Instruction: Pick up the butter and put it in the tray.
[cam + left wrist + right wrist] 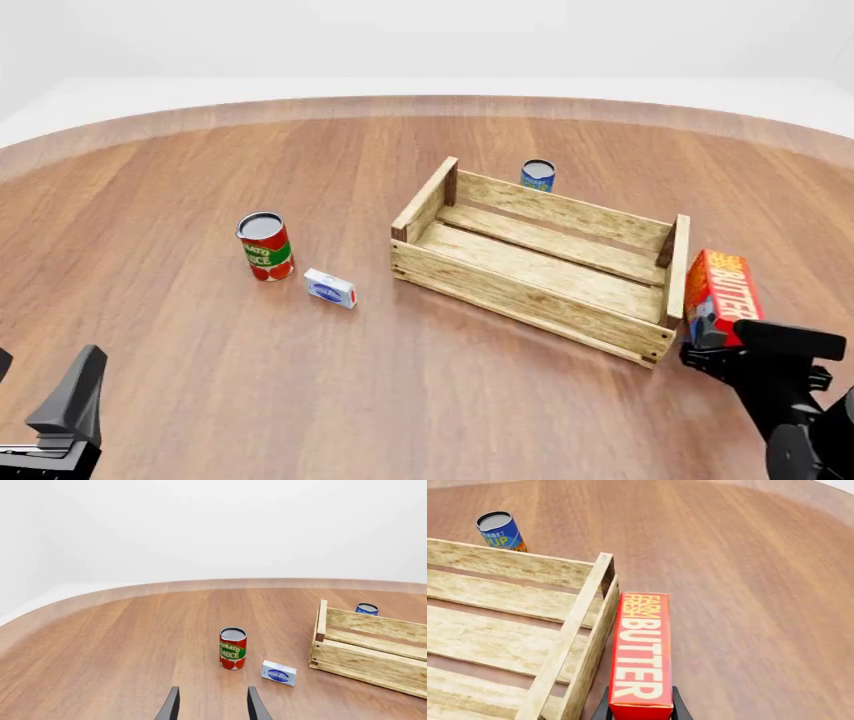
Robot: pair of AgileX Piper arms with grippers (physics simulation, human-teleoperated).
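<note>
tray [534, 262] holds nothing; right end effector [640, 711] clamps butter [642, 650]; left end effector [212, 705] apart.

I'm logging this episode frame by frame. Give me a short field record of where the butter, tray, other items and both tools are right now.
butter: outside the tray, beside its right end wall
tray: wooden slat crate on the table, nothing visible inside
right tool: fingers on either side of the butter's near end
left tool: open, holding nothing, low over the table
tomato can: upright, left of the tray
small white box: beside the tomato can
blue can: behind the tray
</note>
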